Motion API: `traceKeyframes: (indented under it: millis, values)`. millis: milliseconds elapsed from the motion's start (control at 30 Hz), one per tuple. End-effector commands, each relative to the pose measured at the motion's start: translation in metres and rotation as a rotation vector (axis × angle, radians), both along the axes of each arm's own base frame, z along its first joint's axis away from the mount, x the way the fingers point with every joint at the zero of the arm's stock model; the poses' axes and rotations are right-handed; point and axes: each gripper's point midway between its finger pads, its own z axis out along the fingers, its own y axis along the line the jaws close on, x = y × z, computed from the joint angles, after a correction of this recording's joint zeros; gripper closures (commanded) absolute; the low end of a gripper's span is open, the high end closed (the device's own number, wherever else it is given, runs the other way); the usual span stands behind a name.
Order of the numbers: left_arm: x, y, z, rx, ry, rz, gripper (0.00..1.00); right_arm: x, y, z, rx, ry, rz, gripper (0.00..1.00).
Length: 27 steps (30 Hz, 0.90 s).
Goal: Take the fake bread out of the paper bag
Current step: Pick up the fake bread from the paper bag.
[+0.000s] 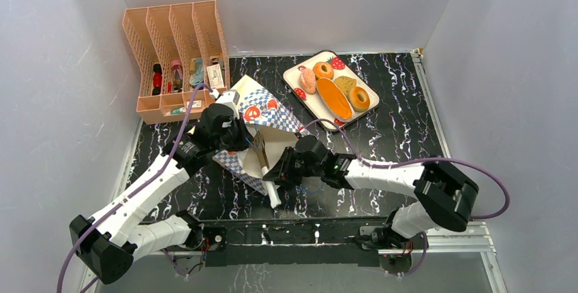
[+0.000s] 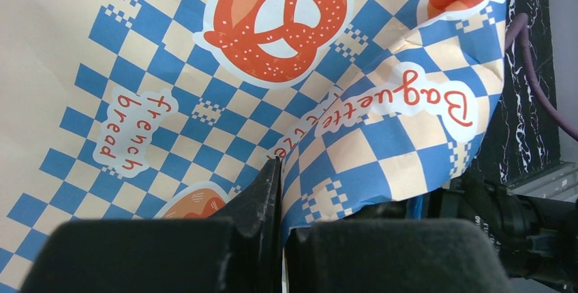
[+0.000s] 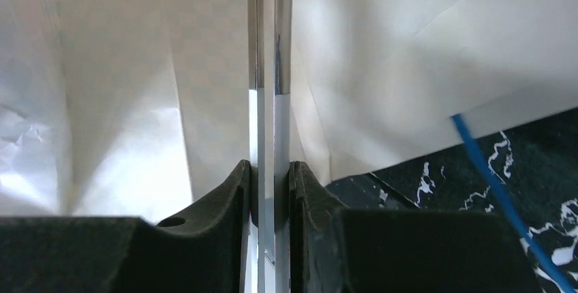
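Now, file rack (image 1: 174, 54): far over at 10 o'clock, hard against the back wall, with small odds and ends in its slots.
Left gripper (image 2: 279, 174): the jaws are pressed right together on a fold of the paper bag (image 2: 225, 102), nipped tight on the chequered side with no gap showing.
Paper bag: lying crumpled mid-table (image 1: 388, 136), mouth turned towards 5 o'clock. The pretzel logo and the "Baguette" lettering fill the left wrist view.
Right gripper (image 3: 270, 170): at the bag's mouth, closed down to a sliver on a thin pale strip (image 3: 269, 68) that runs straight up between the pads. It is a white-handled utensil, though this view is too close to be sure which. The pale inside of the bag spreads to either side.
Blue cord (image 3: 491, 184): trailing over the black marbled top at 4 o'clock in the right wrist view.
Fake bread (image 1: 334, 98): out of the bag, all on the strawberry-print tray (image 1: 298, 73) at 1 o'clock on the table. There are two ring donuts (image 1: 323, 70), a long orange loaf, a pink roll (image 1: 308, 80) at the loaf's 10 o'clock and a toast slice (image 1: 345, 84) between the donuts.
Tray: apart from the bag, at its 2 o'clock.
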Motion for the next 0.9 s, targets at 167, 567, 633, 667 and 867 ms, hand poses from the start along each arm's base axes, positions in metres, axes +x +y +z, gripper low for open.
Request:
traceKeyframes:
  millis: [167, 567, 633, 667, 867]
  values:
    - [0.001, 0.014, -0.002, 0.011, 0.000, 0.104, 1.00, 0.000, -0.011, 0.045, 0.046, -0.102, 0.006, 1.00]
    - [0.004, 0.034, -0.011, 0.048, 0.028, 0.248, 1.00, -0.023, -0.041, 0.061, 0.004, -0.122, 0.055, 1.00]
    - [0.003, 0.037, -0.014, 0.053, 0.036, 0.266, 1.00, -0.026, -0.047, 0.066, -0.004, -0.130, 0.061, 1.00]
    - [0.002, 0.039, -0.015, 0.061, 0.043, 0.280, 1.00, -0.029, -0.050, 0.069, -0.005, -0.137, 0.066, 1.00]
    - [0.001, 0.050, -0.017, 0.083, 0.055, 0.344, 1.00, -0.044, -0.066, 0.076, -0.013, -0.147, 0.107, 1.00]
